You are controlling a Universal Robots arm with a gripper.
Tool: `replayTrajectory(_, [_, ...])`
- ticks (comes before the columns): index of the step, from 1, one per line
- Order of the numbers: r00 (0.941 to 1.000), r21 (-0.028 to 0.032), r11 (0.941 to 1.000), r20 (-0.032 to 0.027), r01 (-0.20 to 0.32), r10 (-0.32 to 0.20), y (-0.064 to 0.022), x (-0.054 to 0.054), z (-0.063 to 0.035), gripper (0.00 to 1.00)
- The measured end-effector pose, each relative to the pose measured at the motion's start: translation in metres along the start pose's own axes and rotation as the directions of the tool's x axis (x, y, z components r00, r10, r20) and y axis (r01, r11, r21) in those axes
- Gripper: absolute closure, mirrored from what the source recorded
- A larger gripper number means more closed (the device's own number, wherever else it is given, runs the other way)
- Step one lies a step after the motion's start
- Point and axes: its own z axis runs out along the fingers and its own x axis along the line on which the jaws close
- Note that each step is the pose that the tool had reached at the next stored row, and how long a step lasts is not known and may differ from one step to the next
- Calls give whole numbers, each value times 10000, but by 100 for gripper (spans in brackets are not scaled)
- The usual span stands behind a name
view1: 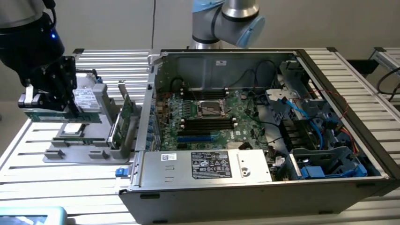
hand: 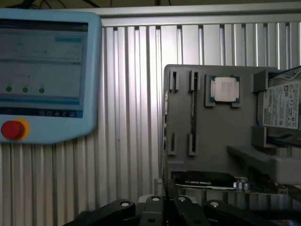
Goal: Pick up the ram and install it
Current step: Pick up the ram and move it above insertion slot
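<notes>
- One gripper (view1: pixel 59 110), closed on the one ram (view1: pixel 84 116). The green stick is held level just above the grey holder (view1: pixel 69 152) (on the exterior view's left).
- One each on the holder: processor chip (view1: pixel 73 130), hard drive (view1: pixel 87 98) and upright expansion card (view1: pixel 127 112).
- The exterior view gives one open computer case (view1: pixel 187 197), with its motherboard (view1: pixel 206 117) facing up.
- The wrist view gives the holder from above, and one blue pendant (hand: pixel 47 70) with one red button (hand: pixel 12 129).
</notes>
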Motion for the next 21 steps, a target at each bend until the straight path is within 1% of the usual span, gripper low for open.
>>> replayTrajectory(12, [10000, -39, 10000, -3, 0, 0, -477, -11, -267, 87])
replayTrajectory(16, [10000, -69, 10000, -7, 0, 0, -657, -18, -295, 87])
replayTrajectory(21, [10000, -85, 10000, -7, 0, 0, -883, -27, -336, 87])
